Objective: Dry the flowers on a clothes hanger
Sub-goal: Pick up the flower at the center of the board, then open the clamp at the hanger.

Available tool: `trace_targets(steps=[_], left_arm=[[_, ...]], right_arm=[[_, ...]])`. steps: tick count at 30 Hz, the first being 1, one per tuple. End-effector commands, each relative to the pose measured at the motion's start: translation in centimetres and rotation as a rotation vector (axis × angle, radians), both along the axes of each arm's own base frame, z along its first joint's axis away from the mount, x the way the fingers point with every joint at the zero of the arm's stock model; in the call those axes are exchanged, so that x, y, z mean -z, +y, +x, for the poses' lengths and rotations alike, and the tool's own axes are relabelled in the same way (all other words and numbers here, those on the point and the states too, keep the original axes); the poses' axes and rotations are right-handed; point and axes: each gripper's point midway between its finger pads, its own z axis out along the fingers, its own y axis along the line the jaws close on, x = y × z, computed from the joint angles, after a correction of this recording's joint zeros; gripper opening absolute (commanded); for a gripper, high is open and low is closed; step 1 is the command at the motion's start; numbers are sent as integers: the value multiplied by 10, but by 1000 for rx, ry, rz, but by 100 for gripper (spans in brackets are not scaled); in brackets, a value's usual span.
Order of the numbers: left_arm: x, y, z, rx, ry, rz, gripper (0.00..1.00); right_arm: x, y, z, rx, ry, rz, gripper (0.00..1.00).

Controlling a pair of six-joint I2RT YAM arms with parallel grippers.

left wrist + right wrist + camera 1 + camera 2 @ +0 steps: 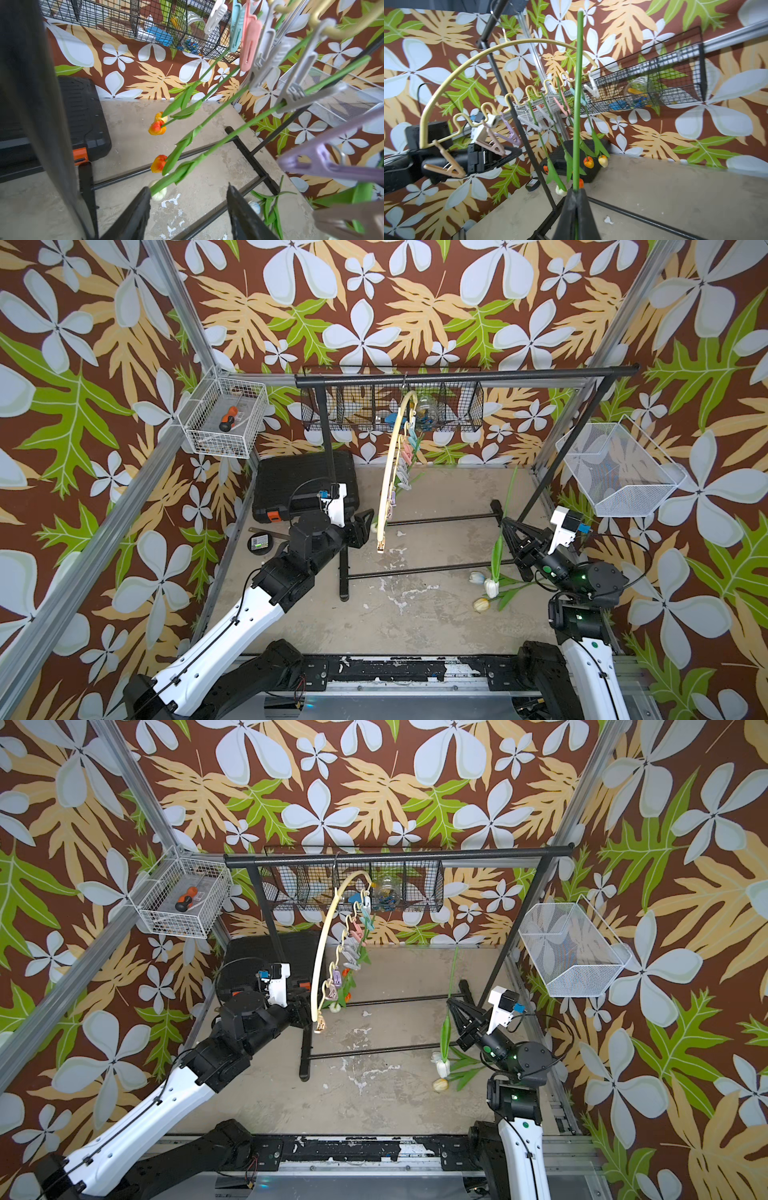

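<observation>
Under black rack, cream arc hanger, 4 tulips clipped head-down

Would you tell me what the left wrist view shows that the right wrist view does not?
Only the left wrist view: loose tulips lying on the floor and the white mesh basket. Only the right wrist view: the right gripper shut on a tulip stem, and the whole cream arc of the clothes hanger. Both: the left gripper, orange tulips hanging from clothespins, the black wire basket.

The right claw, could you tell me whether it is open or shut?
Shut: in the right wrist view the right claw pinches the tulip stem, its jaws meeting with no gap.
</observation>
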Motion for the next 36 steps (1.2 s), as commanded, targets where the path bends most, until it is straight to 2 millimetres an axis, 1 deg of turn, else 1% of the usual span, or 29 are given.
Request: trace_targets(steps=[1, 2, 4, 6, 8, 9, 13, 17, 20, 21, 24, 26, 28, 31, 33, 36], left_arm=[[-8, -16, -11, 158, -55, 69, 64], [-12, -22, -15, 204, -90, 91, 66], [-19, -25, -18, 250, -156, 149, 75], [-30, -20, -14, 226, -219, 199, 83], [-39, -22, -15, 248, -277, 225, 90], [-46, -23, -15, 266, -317, 221, 90], [-62, -29, -16, 334, -377, 252, 91], [-67, -23, -11, 342, -415, 314, 92], [-72, -25, -21, 433, -465, 319, 91], [-72, -27, -24, 468, -476, 327, 89], [-69, -36, -33, 578, -484, 367, 89], [-71, -40, -36, 612, -501, 371, 88], [-72, -45, -40, 657, -524, 379, 85], [-74, -45, -38, 657, -567, 407, 83], [-72, -43, -35, 647, -589, 454, 78], [-69, -45, -32, 675, -578, 466, 78]], right_arm=[[-24, 17, -12, -81, -140, -36, 0], [-27, 23, -15, -112, -160, -43, 0], [-31, 33, -18, -163, -190, -57, 0], [-33, 42, -18, -201, -215, -74, 0], [-32, 52, -18, -237, -233, -85, 0], [-32, 56, -17, -251, -238, -87, 0], [-32, 70, -17, -322, -259, -87, 0], [-31, 83, -15, -388, -262, -95, 0], [-31, 89, -17, -426, -279, -103, 0], [-30, 91, -19, -440, -284, -107, 0], [-30, 93, -19, -449, -297, -116, 0], [-28, 94, -14, -444, -283, -123, 0], [-27, 95, -16, -459, -288, -128, 0], [-25, 99, -20, -480, -300, -135, 0], [-23, 101, -22, -498, -299, -140, 0], [-20, 103, -23, -505, -299, -143, 0]])
